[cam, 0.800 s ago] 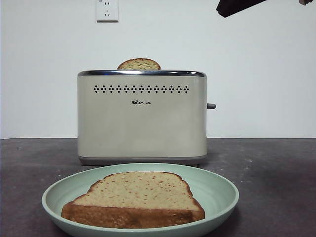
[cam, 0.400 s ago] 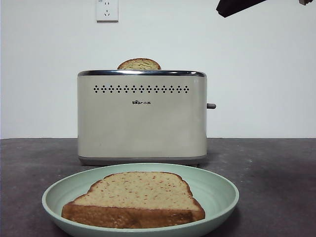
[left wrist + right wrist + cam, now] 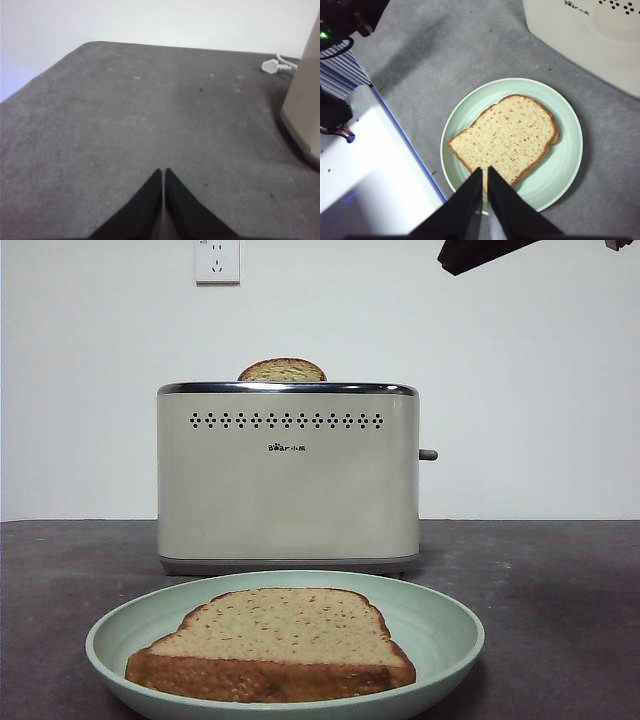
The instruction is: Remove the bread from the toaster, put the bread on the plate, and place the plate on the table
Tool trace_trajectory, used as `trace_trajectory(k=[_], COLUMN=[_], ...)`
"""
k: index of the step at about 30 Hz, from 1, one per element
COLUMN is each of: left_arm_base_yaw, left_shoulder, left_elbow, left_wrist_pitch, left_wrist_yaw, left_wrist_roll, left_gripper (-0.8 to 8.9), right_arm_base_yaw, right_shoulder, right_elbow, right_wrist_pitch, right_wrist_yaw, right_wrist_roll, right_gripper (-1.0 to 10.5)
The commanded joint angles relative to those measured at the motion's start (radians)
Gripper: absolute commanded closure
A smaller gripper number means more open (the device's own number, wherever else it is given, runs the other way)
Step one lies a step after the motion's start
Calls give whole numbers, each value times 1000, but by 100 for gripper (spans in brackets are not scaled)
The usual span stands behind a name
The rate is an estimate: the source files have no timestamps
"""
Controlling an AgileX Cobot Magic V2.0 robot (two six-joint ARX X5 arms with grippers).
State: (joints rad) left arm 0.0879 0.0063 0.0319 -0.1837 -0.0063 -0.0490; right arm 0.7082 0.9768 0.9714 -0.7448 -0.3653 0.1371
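Observation:
The bread (image 3: 275, 640) lies flat on the mint-green plate (image 3: 440, 635), which rests on the dark table (image 3: 560, 590) in front of the cream toaster (image 3: 288, 475). A second slice (image 3: 282, 370) shows only its domed top above the toaster. In the right wrist view my right gripper (image 3: 484, 172) is shut and empty, high above the bread (image 3: 507, 135) and plate (image 3: 565, 160); the toaster (image 3: 590, 35) is beside them. My left gripper (image 3: 164, 172) is shut and empty over bare table, with the toaster's side (image 3: 305, 100) nearby.
A white wall socket (image 3: 217, 260) sits behind the toaster. A black arm tip (image 3: 480, 252) shows at the top right of the front view. A white plug and cord (image 3: 274, 65) lie on the table. The robot's white base (image 3: 365, 165) borders the table.

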Motion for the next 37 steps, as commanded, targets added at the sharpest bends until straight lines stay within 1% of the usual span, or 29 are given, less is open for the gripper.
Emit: trace_trajectory(k=[1,30,33,37], left_arm_base_yaw=[3,3,3,3], left_shoulder=[-3,-3,-3,-3], left_elbow=[-25,-24,-24,-24], left_wrist_pitch=[-2,-2,-2,-2], left_wrist_yaw=[-5,5,5,5], left_wrist_roll=[-41,-50,-50,-50], left_gripper=[803,803,803,803], right_arm_base_yaw=[9,9,-4,-105], right_shoulder=[7,7,-5,-59], right_elbow=[13,13,13,6], right_wrist_pitch=[8,8,50,180], right_wrist_yaw=[0,-1,13,61], right_wrist_roll=[-7,-7,-64,-145], right_gripper=[943,943,943,943])
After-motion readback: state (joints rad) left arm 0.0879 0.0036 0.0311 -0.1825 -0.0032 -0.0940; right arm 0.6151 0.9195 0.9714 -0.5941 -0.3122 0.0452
